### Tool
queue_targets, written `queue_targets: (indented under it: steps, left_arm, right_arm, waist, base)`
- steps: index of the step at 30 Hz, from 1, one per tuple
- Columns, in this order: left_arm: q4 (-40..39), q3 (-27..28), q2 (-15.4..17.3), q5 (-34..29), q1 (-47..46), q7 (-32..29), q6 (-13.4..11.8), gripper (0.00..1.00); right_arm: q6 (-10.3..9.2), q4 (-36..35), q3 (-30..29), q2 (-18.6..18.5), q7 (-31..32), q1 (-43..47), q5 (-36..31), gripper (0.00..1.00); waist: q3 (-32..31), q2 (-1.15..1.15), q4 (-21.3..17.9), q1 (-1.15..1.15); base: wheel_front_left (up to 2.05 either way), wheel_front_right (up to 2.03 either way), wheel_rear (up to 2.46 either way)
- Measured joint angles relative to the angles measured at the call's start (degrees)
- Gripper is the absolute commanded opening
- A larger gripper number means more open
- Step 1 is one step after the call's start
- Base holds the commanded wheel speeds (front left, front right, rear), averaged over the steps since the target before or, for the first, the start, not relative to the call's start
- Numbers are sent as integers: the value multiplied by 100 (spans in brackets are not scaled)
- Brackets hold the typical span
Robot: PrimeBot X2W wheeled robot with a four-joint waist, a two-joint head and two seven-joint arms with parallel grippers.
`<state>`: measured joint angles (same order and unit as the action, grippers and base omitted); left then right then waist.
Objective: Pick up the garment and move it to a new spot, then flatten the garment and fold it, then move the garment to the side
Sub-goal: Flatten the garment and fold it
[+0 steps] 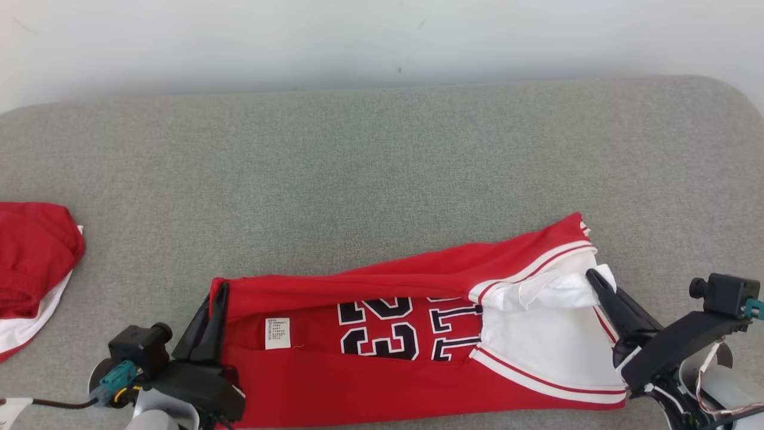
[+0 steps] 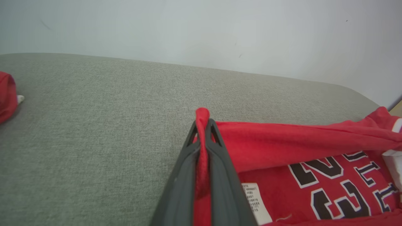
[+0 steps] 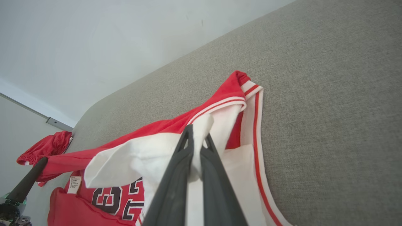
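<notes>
Grey cushion [image 1: 382, 167] under jersey [image 1: 358, 388]; left claw [image 1: 221, 291] clamps its red edge; right claw [image 1: 595, 279] clamps its white edge.

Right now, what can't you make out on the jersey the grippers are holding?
Care label, head view: print too small to read.
Jersey, head view: near side cut off by the bottom edge.
Black numerals, head view: partly covered by a folded red flap.
Second red garment, head view: cut off at the left edge.

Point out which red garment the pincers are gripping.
The numbered jersey along the near edge: left pincer clamps its red end, right pincer its white end. The bunched red garment lies apart.
</notes>
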<state>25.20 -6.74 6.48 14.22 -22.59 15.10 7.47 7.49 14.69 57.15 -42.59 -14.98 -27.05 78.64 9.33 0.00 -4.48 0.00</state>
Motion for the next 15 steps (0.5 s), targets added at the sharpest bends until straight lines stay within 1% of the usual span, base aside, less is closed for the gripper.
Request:
queue_targets:
  steps: [3, 7, 8, 9, 10, 12, 15]
  left_arm:
    - [-30, 43, 0, -11, 44, 1, 0, 0]
    - [33, -13, 33, -20, 169, 1, 0, 0]
    - [116, -31, 32, -4, 220, 0, 0, 21]
    - [264, -27, 24, 25, 268, 0, 1, 76]
    - [372, 18, 11, 44, 310, 0, 0, 100]
    - [525, 151, -9, 22, 378, 0, 0, 100]
    - [475, 389, -47, -187, 492, 0, -37, 100]
  right_arm:
    - [1, -123, -147, 32, 0, 157, 4, 0]
    - [0, -182, -148, 25, 0, 366, -25, 0]
    - [0, -160, -120, 27, -1, 404, -47, 0]
    - [1, -82, -90, 40, 0, 431, -65, 0]
    - [0, 22, -82, 46, 0, 442, -89, 100]
    - [1, 185, -103, 86, 0, 443, -207, 100]
    - [1, 332, -445, 191, 0, 472, -388, 100]
  waist:
    - [-55, 0, -7, 0]
    - [-121, 0, -28, 0]
    - [-133, 0, -38, 0]
    - [-144, 0, -48, 0]
    - [-155, 0, -57, 0]
    - [-171, 0, -75, 0]
    - [-167, 0, -92, 0]
  base:
    - [0, 0, 0]
    - [0, 0, 0]
    - [0, 0, 0]
    - [0, 0, 0]
    - [0, 0, 0]
    - [0, 0, 0]
    - [0, 0, 0]
